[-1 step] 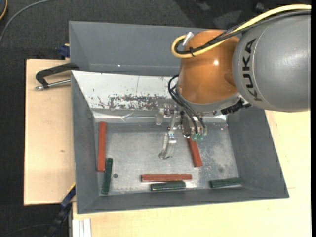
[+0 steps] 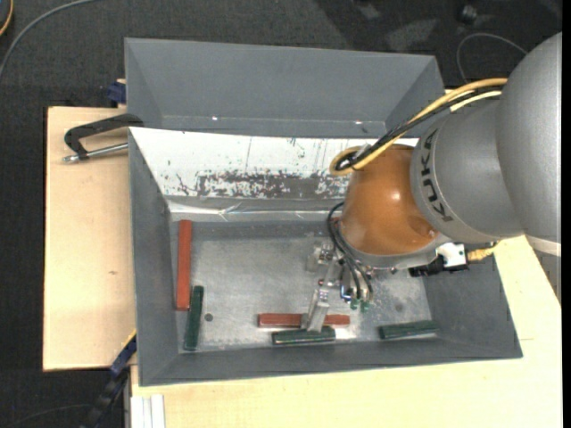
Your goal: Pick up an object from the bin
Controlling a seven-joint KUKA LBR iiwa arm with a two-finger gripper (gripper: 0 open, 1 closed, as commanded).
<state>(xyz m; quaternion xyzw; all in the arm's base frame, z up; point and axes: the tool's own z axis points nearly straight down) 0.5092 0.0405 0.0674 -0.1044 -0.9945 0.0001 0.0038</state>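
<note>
**Gripper down at two sticks by the near wall**

A short red stick [image 2: 278, 320] lay flat on the floor of the bin [image 2: 152, 239], close to the near wall and about midway along it. A dark green stick [image 2: 294, 336] lay just beside it, nearer that wall. The gripper [image 2: 318, 317] was lowered onto this pair, its tip at the red stick's right half. Whether it was released or clenched could not be told. Above it sat the wrist's orange cover [image 2: 384, 203]. Farther off lay another green stick [image 2: 408, 331] to the right, and at the left wall a long red stick [image 2: 184, 264] with a third green stick [image 2: 193, 317].
</note>
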